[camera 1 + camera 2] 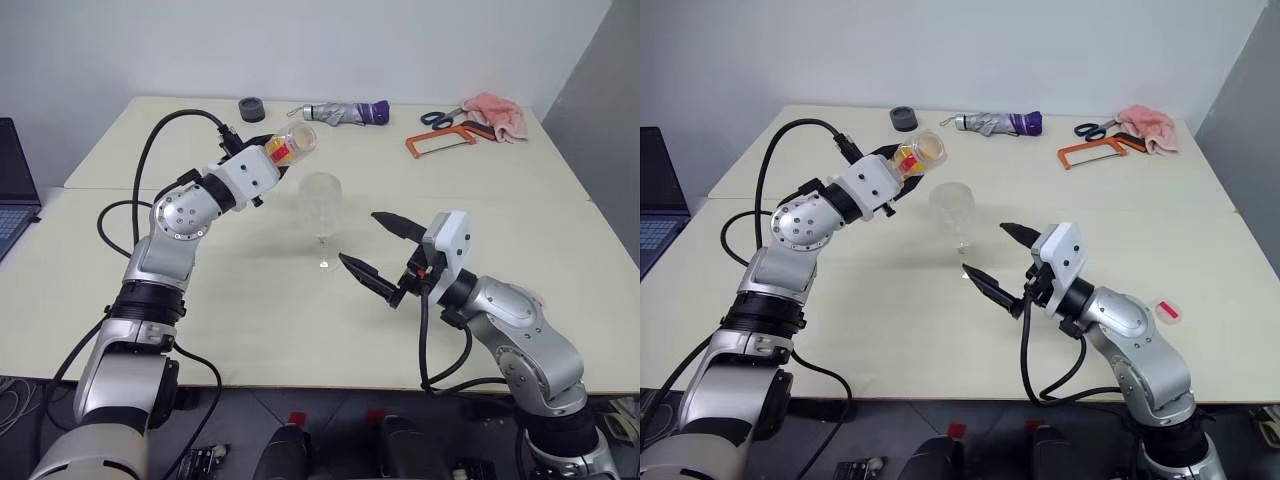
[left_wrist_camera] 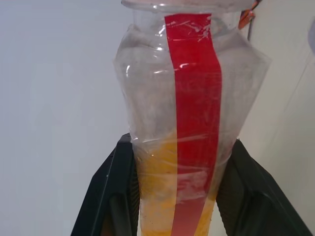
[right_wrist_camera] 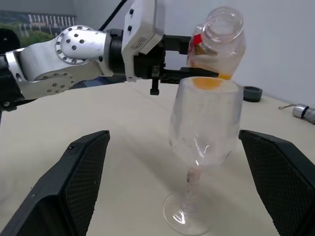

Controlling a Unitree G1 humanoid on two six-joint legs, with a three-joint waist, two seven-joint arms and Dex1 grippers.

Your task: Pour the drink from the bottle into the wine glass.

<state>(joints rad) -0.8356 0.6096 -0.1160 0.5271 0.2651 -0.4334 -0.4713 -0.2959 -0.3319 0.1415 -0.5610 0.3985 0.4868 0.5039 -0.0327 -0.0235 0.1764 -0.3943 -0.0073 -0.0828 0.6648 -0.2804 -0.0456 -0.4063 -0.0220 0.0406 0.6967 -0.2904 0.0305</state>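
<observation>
While the cream table (image 1: 520, 300) carries the wine glass (image 1: 321, 205) upright, the left gripper (image 1: 268, 160) clamps the tipped bottle (image 1: 291, 143) just above and behind its rim, orange drink (image 2: 162, 196) inside; the right gripper (image 1: 383, 252) gapes empty beside the glass's bowl.

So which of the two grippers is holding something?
The left gripper, shut on the tilted bottle above the wine glass; the right gripper stands open.

No readable text, labels, brands or numbers on anything
</observation>
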